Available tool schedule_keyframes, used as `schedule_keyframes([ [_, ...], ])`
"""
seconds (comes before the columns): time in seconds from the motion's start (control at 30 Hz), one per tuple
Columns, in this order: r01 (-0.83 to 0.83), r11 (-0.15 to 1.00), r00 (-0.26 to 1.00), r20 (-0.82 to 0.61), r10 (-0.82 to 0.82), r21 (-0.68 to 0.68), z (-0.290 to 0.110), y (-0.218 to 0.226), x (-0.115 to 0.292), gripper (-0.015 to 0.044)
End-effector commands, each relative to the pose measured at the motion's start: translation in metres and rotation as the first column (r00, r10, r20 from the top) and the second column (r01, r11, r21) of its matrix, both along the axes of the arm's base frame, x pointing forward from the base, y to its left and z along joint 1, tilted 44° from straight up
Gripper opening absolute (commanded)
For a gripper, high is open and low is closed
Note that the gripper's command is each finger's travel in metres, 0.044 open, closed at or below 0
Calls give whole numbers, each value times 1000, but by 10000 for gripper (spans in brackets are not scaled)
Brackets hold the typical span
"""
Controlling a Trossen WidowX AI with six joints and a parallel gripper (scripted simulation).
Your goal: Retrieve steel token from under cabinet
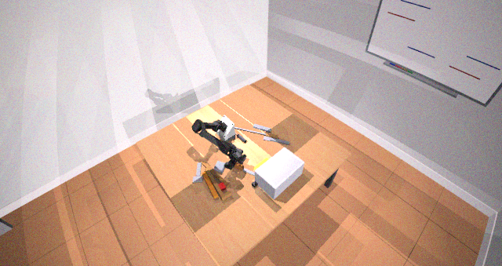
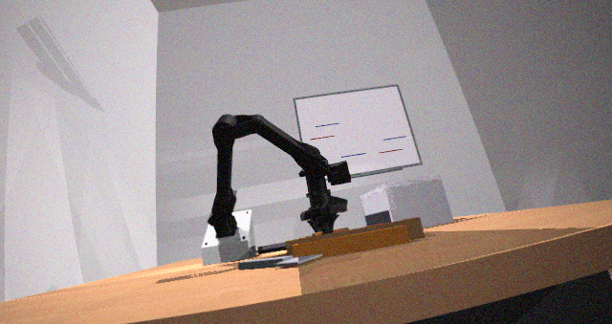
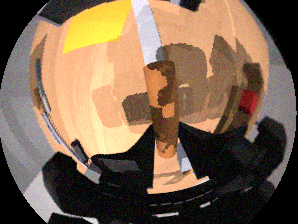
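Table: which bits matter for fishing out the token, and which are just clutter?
Job: cabinet, yellow marked area, wooden stick held in the gripper. Token not visible.
Lying about: red block, grey bars, brackets, whiteboard.
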State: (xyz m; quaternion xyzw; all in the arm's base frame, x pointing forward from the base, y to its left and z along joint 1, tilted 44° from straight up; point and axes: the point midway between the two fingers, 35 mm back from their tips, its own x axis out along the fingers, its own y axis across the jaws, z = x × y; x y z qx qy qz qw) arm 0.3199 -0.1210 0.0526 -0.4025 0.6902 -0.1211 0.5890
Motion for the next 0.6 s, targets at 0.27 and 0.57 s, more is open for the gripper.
schedule_keyframes([
  [0.27,1,1000,1000,3,-1,-2,-4,4,15,0],
  [0.57,1,1000,1000,4,-1,-1,-6,7,25,0],
])
